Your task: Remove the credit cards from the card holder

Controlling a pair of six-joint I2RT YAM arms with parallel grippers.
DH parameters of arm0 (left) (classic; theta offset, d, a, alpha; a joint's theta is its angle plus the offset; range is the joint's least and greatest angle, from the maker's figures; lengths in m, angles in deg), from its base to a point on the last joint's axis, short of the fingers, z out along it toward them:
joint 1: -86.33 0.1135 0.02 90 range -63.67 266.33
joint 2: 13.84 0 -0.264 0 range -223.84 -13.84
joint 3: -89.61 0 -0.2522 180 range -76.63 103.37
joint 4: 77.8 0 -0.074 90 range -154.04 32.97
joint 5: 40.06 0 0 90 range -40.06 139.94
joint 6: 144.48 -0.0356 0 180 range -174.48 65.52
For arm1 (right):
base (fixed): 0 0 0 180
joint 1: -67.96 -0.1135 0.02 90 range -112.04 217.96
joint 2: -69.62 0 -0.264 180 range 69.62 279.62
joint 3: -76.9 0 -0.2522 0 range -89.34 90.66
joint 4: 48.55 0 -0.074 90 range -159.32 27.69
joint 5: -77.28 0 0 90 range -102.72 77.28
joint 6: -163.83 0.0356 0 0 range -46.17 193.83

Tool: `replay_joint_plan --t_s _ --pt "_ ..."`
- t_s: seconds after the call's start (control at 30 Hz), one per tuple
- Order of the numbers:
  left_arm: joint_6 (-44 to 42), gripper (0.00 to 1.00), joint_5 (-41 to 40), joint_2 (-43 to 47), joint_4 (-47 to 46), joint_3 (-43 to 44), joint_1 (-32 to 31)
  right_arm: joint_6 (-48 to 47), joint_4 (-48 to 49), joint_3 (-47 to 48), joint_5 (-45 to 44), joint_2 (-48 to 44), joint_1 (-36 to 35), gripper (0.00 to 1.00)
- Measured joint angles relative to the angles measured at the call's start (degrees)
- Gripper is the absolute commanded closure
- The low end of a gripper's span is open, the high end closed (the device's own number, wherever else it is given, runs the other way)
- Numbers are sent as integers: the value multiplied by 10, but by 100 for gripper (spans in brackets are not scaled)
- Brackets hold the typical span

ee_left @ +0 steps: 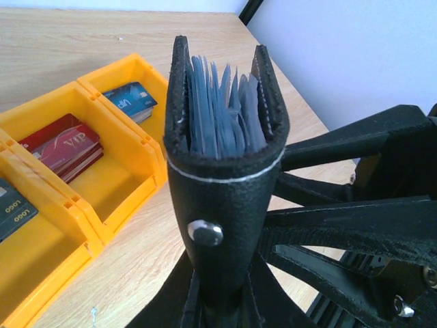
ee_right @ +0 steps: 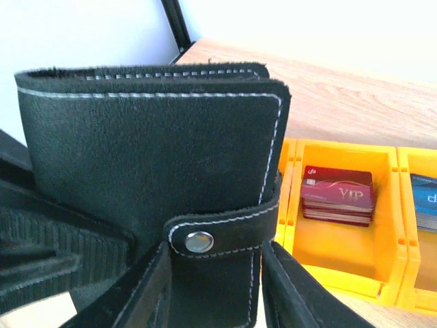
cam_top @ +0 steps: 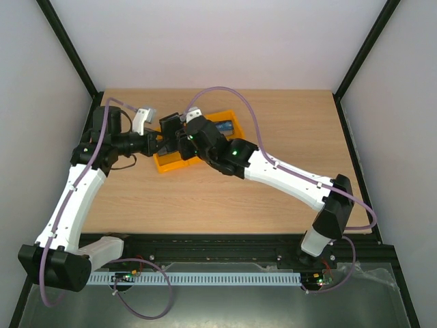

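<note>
The black card holder [ee_right: 150, 157] is standing upright off the table, folded, with its white-stitched strap snapped across the front and its blue-grey inner pockets [ee_left: 222, 113] fanning out at the top edge. The credit cards are lying flat in stacks in separate compartments of the yellow bins [ee_left: 147, 154] close by: blue ones [ee_left: 130, 99], red ones marked VIP [ee_left: 65, 147] and dark grey ones [ee_left: 10, 212].

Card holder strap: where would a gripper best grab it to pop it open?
At the strap's rounded free end, beside the snap button, coming from the card holder's flat front: that end lies on the cover, the rest wraps its edge.
</note>
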Motion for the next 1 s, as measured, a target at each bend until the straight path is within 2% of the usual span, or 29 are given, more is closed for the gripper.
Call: replay_joint_plan --t_s 0.27,0.4,0.47,0.53,0.63,0.7,0.8,1.0 --pt "2 98 8 0 -22 -2 1 -2 -35 47 -75 21 -17 95" --pt "4 98 10 -2 -29 -3 1 1 -38 44 -75 21 -10 98" --pt "4 98 8 -4 -35 -5 4 0 -21 12 -64 4 10 98" --pt "3 98 30 4 -13 -9 12 -1 -14 -55 -88 -25 89 97" --pt "0 98 52 26 3 -9 21 -2 -11 -160 -118 -40 306 94" --pt "-4 98 58 37 9 -9 23 -4 -33 -202 -134 -40 396 91" --pt "-11 98 60 41 19 -9 24 -14 -48 -220 -92 -63 403 85" --pt "-33 98 53 32 33 -10 24 -50 11 -216 143 -183 342 67"
